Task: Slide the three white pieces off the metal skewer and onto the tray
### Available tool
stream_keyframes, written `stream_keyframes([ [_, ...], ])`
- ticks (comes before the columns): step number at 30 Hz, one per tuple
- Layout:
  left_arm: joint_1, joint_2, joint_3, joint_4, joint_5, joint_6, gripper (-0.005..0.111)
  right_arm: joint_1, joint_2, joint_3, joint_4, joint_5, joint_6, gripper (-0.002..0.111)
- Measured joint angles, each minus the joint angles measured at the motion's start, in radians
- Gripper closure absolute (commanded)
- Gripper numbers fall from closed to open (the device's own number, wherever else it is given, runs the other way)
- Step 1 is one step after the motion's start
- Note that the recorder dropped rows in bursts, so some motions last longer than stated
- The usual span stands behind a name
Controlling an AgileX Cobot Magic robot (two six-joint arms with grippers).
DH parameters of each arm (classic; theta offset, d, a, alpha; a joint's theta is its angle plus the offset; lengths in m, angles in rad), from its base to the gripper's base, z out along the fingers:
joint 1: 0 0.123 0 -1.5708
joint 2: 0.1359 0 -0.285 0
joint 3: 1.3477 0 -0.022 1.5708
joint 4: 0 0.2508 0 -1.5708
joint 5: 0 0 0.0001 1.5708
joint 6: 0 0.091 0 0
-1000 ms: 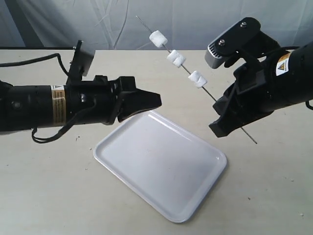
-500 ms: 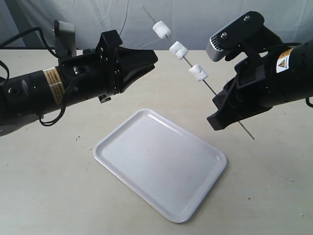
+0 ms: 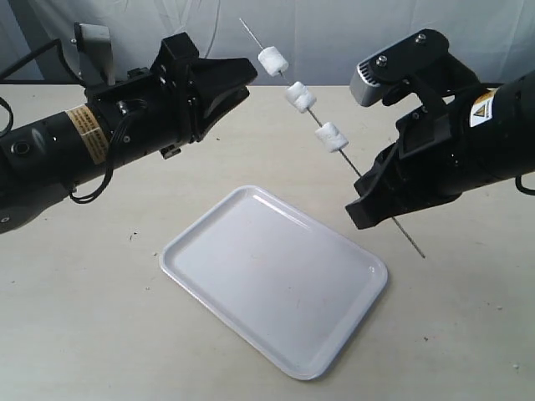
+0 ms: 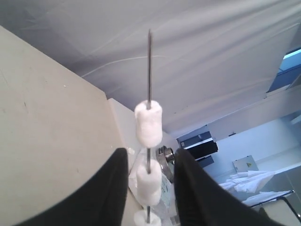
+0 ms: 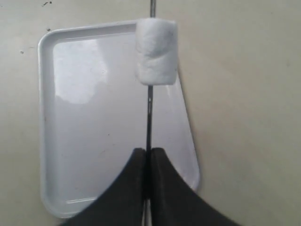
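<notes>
The thin metal skewer slants up over the table with the three white pieces spaced along its upper half. My right gripper is shut on the skewer's lower part, just below the lowest piece. My left gripper stands open at the height of the top piece, just left of it. In the left wrist view the middle piece shows in the gap between the black fingers; no touch is seen. The white tray lies flat under the skewer.
The tray rests on a beige tabletop. A grey cloth backdrop hangs behind the table's far edge. Both black arms reach in from the sides above the table.
My left gripper has risen from beside the tray to the skewer's upper end and opened its jaws. The right gripper has shifted the skewer slightly left and down.
</notes>
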Motion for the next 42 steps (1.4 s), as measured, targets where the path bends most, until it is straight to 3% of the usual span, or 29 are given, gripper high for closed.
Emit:
stream_keyframes([
  [13, 0.000, 0.000, 0.000, -0.017, 0.002, 0.047, 0.074, 0.002, 0.000, 0.000, 0.172, 0.056, -0.138, 0.109],
  [21, 0.000, 0.000, 0.000, -0.017, 0.018, 0.047, 0.097, 0.002, 0.000, 0.000, 0.181, 0.064, -0.150, 0.109],
  [29, 0.000, 0.000, 0.000, -0.017, 0.018, 0.047, 0.099, 0.002, 0.000, 0.000, 0.181, 0.064, -0.150, 0.109],
  [31, 0.000, 0.000, 0.000, -0.017, 0.018, 0.047, 0.107, 0.002, 0.000, 0.000, 0.178, 0.064, -0.150, 0.109],
  [42, 0.000, 0.000, 0.000, -0.098, 0.018, 0.129, 0.107, 0.002, 0.000, 0.000, 0.168, 0.046, -0.150, 0.109],
])
